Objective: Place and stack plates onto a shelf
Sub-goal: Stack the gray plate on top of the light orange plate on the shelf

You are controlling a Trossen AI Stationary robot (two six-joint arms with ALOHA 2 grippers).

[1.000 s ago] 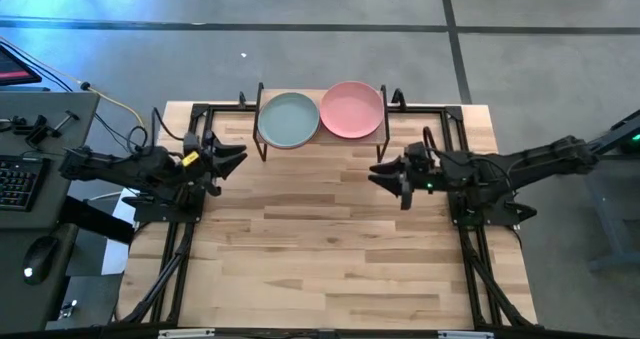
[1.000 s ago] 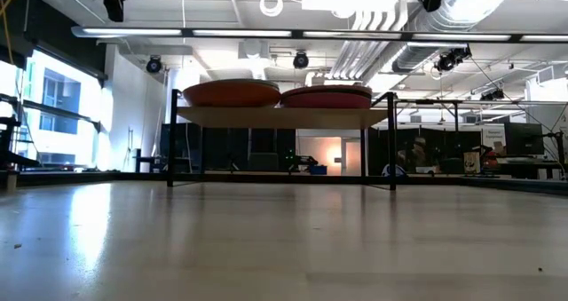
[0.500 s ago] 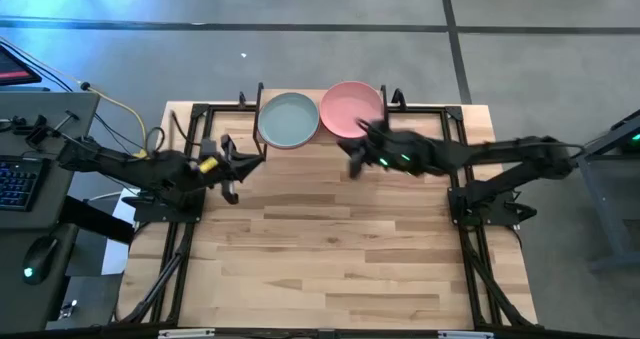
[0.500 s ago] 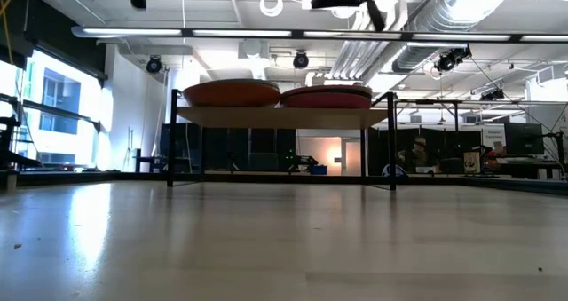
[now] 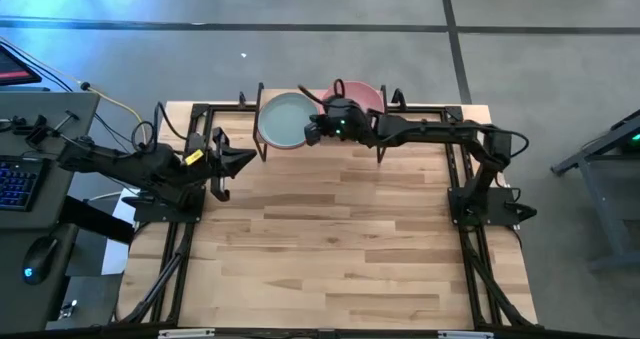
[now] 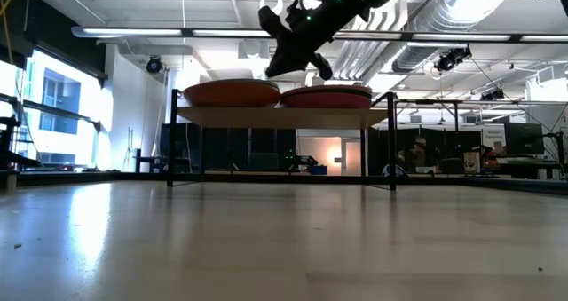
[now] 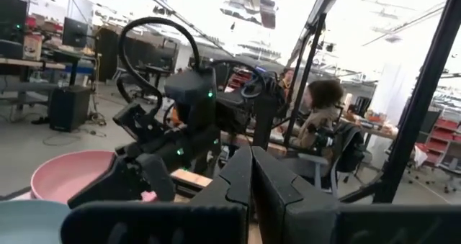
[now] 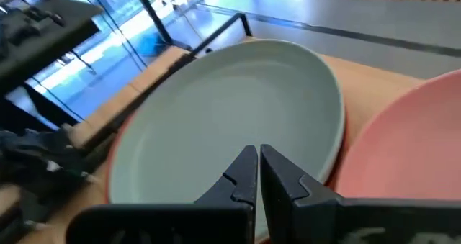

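The shelf [image 6: 284, 117] stands at the table's far edge with two stacks of plates on its top. A pale teal plate [image 5: 283, 120] tops the left stack and a salmon pink plate [image 5: 362, 99] tops the right one. In the low view the lower plates of the left stack [image 6: 232, 92] and the right stack [image 6: 327, 97] show as orange and red edges. My right gripper [image 5: 310, 131] is shut and hovers above the teal plate's right rim [image 8: 328, 139], between the two stacks. My left gripper [image 5: 238, 160] is shut above the table, left of the shelf, holding nothing.
Black metal frame rails [image 5: 190, 219] run along the table's left, right and far sides. The wooden tabletop [image 5: 330, 249] stretches in front of the shelf. A desk with a keyboard [image 5: 15, 179] stands beyond the left edge. A seated person [image 7: 324, 118] shows in the room behind.
My right gripper has swung from the table's right side toward the far edge and left, reaching out over the shelf and tipping down above the teal plate, and it has shut. My left gripper has also shut and risen slightly. The plates have stayed in place.
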